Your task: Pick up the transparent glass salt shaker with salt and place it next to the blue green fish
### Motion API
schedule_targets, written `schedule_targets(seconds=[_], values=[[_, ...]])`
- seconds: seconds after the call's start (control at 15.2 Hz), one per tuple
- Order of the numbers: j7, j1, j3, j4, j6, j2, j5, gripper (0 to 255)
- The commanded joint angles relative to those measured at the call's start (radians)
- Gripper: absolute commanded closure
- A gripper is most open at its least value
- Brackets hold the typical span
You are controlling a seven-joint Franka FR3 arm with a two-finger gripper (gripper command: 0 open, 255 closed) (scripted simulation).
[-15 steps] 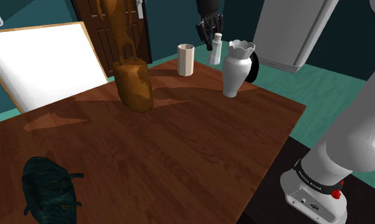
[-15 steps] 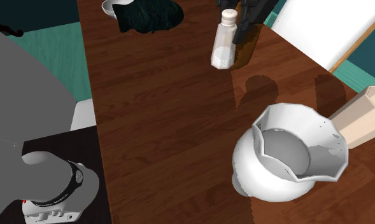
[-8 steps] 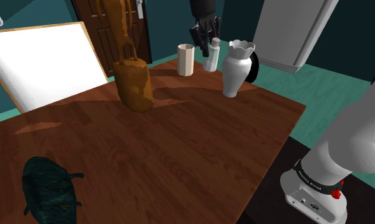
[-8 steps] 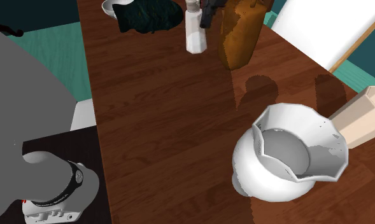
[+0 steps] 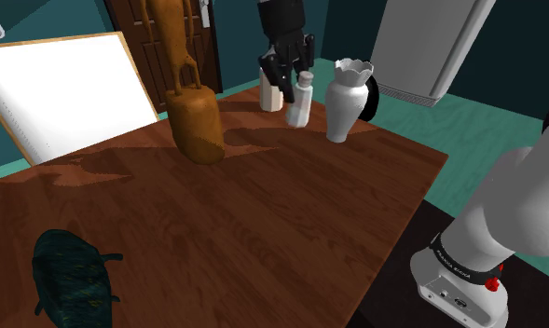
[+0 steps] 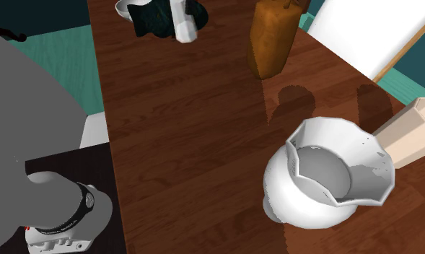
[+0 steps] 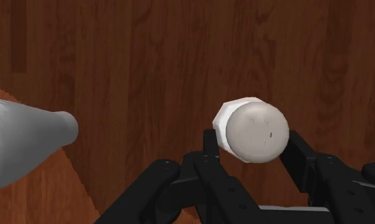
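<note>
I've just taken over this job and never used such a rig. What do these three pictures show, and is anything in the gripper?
It is one white robot arm on a stand, ending in a black two-finger gripper. The shoulder view looks down over the wooden table from beside the stand. The second exterior view looks down from above the vase end toward the fish. The wrist view looks along the fingers. On the table are a white vase, a beige cup, a brown carved figure and the dark blue-green fish. A white board stands beyond the table. The gripper is shut on the salt shaker, clasped between its fingers.
</note>
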Motion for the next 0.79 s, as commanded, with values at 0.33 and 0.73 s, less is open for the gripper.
schedule_targets(seconds=[0.33,0.73], values=[[0.178,0.079,0.092,0.023,-0.009,0.016,0.049,255],[0.34,0.152,0.175,0.08,-0.011,0.069,0.072,255]])
